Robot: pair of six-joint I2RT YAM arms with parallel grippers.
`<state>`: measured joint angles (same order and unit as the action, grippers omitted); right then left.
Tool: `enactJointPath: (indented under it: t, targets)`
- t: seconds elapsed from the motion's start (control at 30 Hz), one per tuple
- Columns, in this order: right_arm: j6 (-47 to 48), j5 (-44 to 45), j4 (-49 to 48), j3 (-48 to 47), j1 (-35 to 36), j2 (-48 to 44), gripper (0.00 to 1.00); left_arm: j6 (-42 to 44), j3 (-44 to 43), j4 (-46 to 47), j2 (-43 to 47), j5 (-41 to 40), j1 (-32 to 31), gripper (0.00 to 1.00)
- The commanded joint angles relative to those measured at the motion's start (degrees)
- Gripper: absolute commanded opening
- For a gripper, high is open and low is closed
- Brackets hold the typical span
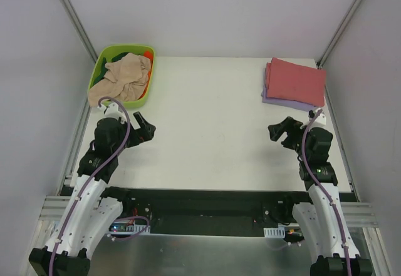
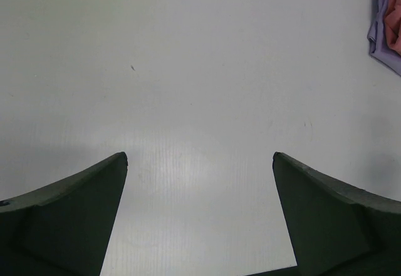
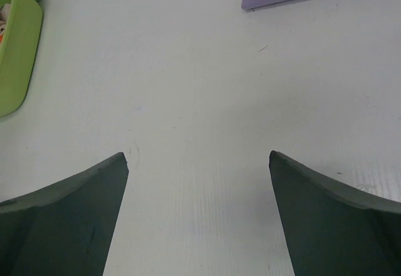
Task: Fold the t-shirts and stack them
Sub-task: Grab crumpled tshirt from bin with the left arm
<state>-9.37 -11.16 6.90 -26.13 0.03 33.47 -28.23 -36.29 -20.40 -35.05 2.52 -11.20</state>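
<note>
Hovering over table (image 1: pixel 207 119): left gripper (image 2: pixel 199 157) jaws apart, empty; right gripper (image 3: pixel 198 156) likewise. Red shirt (image 1: pixel 296 81) folded atop lavender shirt (image 1: pixel 283 103), far right corner. Tan shirt (image 1: pixel 125 76) crumpled uppermost in tub (image 1: pixel 99 63), far left, others beneath. Cloth light, limp, likely bunches when lifted. Best pinch: tan edge draped over tub's near rim; afterwards both shoulders to spread.

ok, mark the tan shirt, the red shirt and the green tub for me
tan shirt (image 1: pixel 125 76): top view, middle of the crumpled cloth.
red shirt (image 1: pixel 296 81): top view, centre of its folded upper face.
green tub (image 3: pixel 22 51): right wrist view, outer side wall.
</note>
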Motion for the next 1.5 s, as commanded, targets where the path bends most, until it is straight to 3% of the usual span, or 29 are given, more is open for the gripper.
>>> enactJointPath:
  t: [0.0, 0.23, 0.37, 0.6, 0.83, 0.93, 1.1, 1.23, 1.3, 1.37, 1.43, 1.47]
  targets:
    - [-0.7, -0.2, -3.4, 0.4, -0.1, -1.0, 0.96, -1.6, -2.3, 1.9, -1.5, -0.5, 0.1, 0.99]
    - [-0.5, -0.2, -3.4, 0.5, 0.0, -0.5, 0.96, -3.1, -4.3, 1.9, -4.7, -4.8, 0.1, 0.99]
    - [-0.2, -0.4, -3.4, -0.1, -0.1, 1.7, 0.96, -2.3, -9.7, 1.9, -12.0, -10.6, 1.2, 0.99]
    - [1.2, 0.3, -3.0, -1.3, 0.0, 5.0, 0.96, 1.0, -30.7, 1.9, -40.1, -3.8, 15.2, 0.99]
    - [2.7, 2.6, -2.5, -2.0, -0.1, 9.2, 0.96, 9.8, -58.2, -2.5, -69.1, -4.6, 18.9, 0.99]
    - [3.3, 3.6, -1.9, -2.3, -0.1, 10.5, 0.96, 11.2, -66.6, -4.7, -78.3, -7.4, 19.3, 0.99]
    - [3.7, 4.7, -1.6, -2.4, 0.0, 12.0, 0.96, 12.8, -76.3, -5.9, -88.2, -2.6, 19.4, 0.95]
    - [4.1, 4.4, -1.4, -2.9, 0.0, 12.9, 0.96, 13.2, -79.5, -6.2, -91.5, 0.3, 19.4, 0.76]
    - [4.2, 4.4, -1.2, -2.9, -0.1, 12.9, 0.96, 13.2, -79.9, -6.4, -92.4, -0.8, 19.5, 0.61]
    - [4.4, 4.3, -0.8, -3.0, -0.1, 12.6, 0.96, 13.6, -80.1, -7.0, -92.8, -0.4, 19.4, 0.39]
    - [4.5, 4.5, -0.5, -3.0, -0.1, 12.0, 0.96, 14.1, -80.8, -7.9, -92.3, 0.5, 19.5, 0.0]
    - [4.5, 4.6, -0.3, -3.0, 0.0, 11.6, 0.96, 14.4, -81.0, -8.1, -91.8, 1.3, 19.5, 0.0]
